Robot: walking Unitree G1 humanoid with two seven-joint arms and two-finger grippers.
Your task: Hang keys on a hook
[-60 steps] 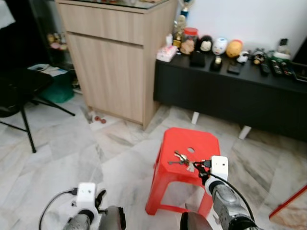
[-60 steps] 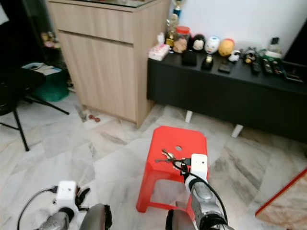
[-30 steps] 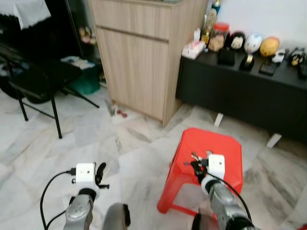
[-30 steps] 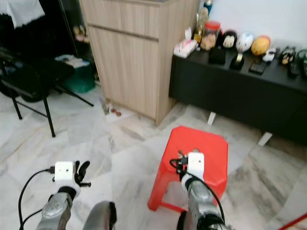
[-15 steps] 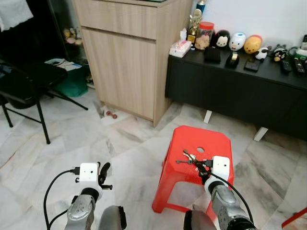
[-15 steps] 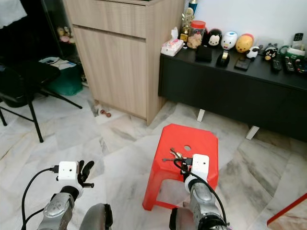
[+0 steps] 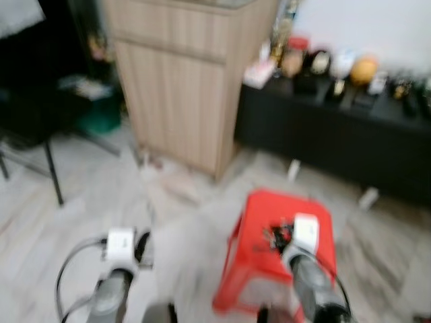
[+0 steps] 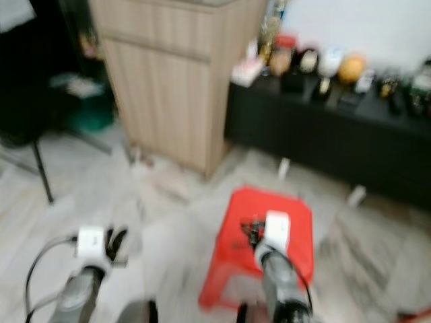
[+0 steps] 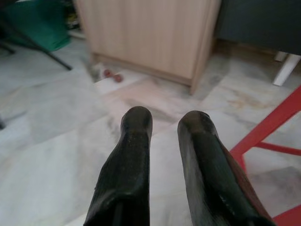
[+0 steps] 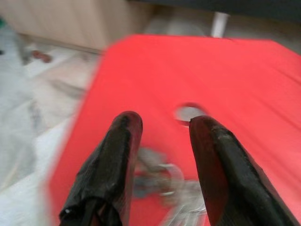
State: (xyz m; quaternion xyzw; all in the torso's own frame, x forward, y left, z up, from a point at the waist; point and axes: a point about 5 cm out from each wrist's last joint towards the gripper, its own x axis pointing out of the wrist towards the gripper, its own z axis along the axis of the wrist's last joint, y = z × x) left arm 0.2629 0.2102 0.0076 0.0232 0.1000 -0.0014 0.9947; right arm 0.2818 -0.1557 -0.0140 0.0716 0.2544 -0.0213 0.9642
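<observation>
Right wrist view gives me a blurred bunch of silver metal keys (image 10: 162, 181) lying on the flat top of the red plastic stool (image 10: 263, 89), just short of the round hole (image 10: 189, 113) in its middle. My right gripper (image 10: 162, 122) hangs right over them, its two black fingers spread apart with nothing held between. My left gripper (image 9: 164, 125) sits low over the pale marble floor (image 9: 51, 117), fingers narrowly parted and empty. Beyond the stool I see a light wooden cabinet (image 7: 182, 81) and a long black sideboard (image 7: 350, 134).
</observation>
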